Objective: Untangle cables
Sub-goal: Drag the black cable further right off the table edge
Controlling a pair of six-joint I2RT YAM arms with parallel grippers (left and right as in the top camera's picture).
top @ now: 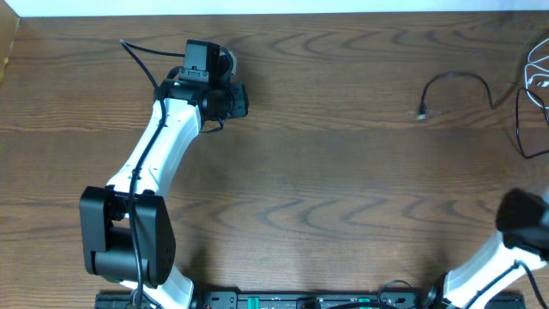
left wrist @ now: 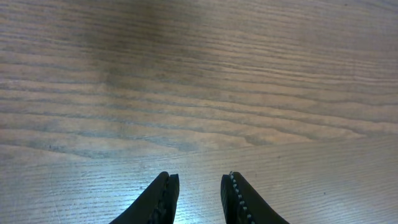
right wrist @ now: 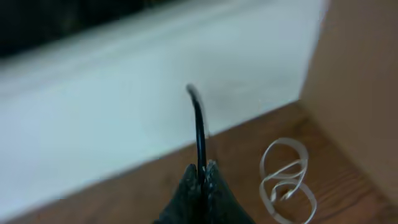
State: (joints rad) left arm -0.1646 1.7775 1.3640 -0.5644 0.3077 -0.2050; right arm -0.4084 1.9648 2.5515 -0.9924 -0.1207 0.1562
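The black cable lies at the table's right, its plug end pointing to the front and the rest looping toward the right edge. In the right wrist view my right gripper is shut on the black cable, which rises straight up from between the fingertips. The white cable lies coiled on the wood just right of those fingers, and its coil shows at the overhead view's right edge. My left gripper is open over bare wood just left of the table's centre, holding nothing.
The left arm reaches up the table's left side. The right arm enters at the lower right edge. A white wall runs behind the table, and a tan panel stands at the right.
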